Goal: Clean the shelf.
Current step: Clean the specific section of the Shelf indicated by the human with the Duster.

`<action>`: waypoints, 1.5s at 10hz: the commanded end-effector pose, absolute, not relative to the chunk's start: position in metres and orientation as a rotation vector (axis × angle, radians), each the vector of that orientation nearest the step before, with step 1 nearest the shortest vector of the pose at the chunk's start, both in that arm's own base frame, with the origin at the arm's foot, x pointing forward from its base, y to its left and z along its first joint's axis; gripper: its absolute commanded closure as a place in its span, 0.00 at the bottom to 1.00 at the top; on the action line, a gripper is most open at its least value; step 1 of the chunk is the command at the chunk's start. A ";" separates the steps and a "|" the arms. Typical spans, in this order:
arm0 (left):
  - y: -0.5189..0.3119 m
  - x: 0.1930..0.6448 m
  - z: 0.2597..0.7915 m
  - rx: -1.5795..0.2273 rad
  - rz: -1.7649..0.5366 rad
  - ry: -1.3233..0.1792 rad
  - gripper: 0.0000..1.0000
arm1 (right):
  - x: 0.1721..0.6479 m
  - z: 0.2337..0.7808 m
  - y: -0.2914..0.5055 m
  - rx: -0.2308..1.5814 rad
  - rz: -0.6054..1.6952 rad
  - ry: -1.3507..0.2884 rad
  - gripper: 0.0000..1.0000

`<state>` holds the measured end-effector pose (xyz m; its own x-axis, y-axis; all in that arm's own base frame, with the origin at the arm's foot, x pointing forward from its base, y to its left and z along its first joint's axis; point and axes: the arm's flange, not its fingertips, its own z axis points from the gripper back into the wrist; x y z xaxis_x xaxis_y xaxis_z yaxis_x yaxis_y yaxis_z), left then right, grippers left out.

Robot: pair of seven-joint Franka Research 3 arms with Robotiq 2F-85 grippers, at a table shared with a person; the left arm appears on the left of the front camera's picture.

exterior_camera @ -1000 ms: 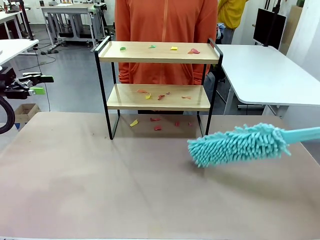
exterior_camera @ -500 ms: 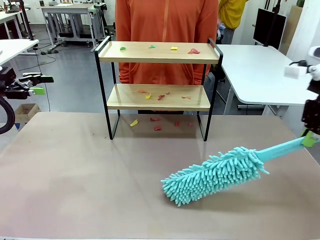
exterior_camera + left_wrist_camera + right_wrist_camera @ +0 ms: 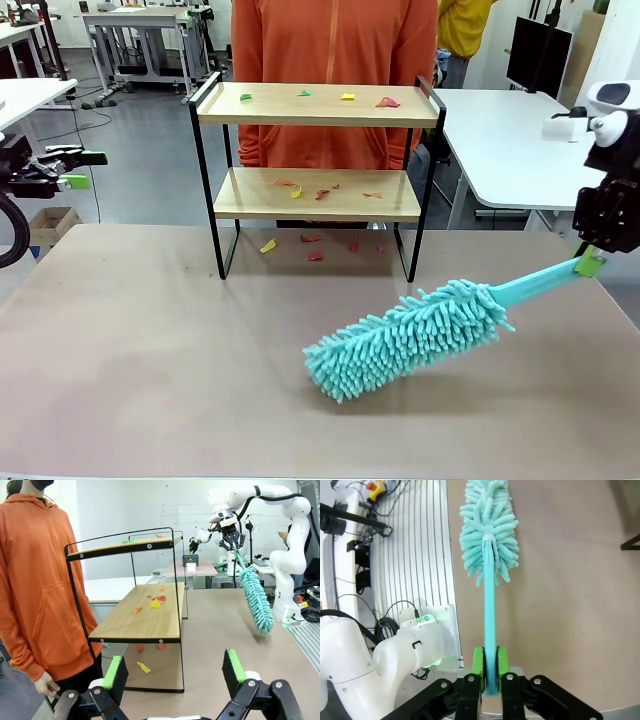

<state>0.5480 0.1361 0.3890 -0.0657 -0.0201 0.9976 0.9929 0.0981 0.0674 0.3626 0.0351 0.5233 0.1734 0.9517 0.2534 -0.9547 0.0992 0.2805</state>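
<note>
The right gripper point(image 3: 590, 263) is pinching the duster point(image 3: 410, 335) by its handle; the shelf point(image 3: 250, 205) is standing ahead-left of it; the left gripper point(image 3: 175, 670) is gaping, empty.

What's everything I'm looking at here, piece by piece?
shelf: one, light wood boards in a black frame, far middle of the table
top scraps: four, two green, one yellow, one red, on the top board
lower scraps: several, reddish and yellow, on the lower board
table scraps: several, one yellow, the rest red, under the shelf
duster: one, teal, head angled down toward the table, right of middle
table: one, brown, nearest
white table: one, behind at right
person: one, orange hoodie, behind the shelf
left claw: black, green pads, open
right claw: black, green pads, shut on the duster's handle
</note>
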 end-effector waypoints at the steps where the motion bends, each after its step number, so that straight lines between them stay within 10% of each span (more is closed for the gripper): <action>1: 0.136 0.546 0.391 -1.090 -1.203 -1.306 0.00 | 0.354 0.522 0.033 0.410 1.422 -0.008 0.86; 15: 0.136 0.546 0.391 -1.090 -1.203 -1.306 0.00 | 0.354 0.522 0.033 0.410 1.422 -0.008 0.86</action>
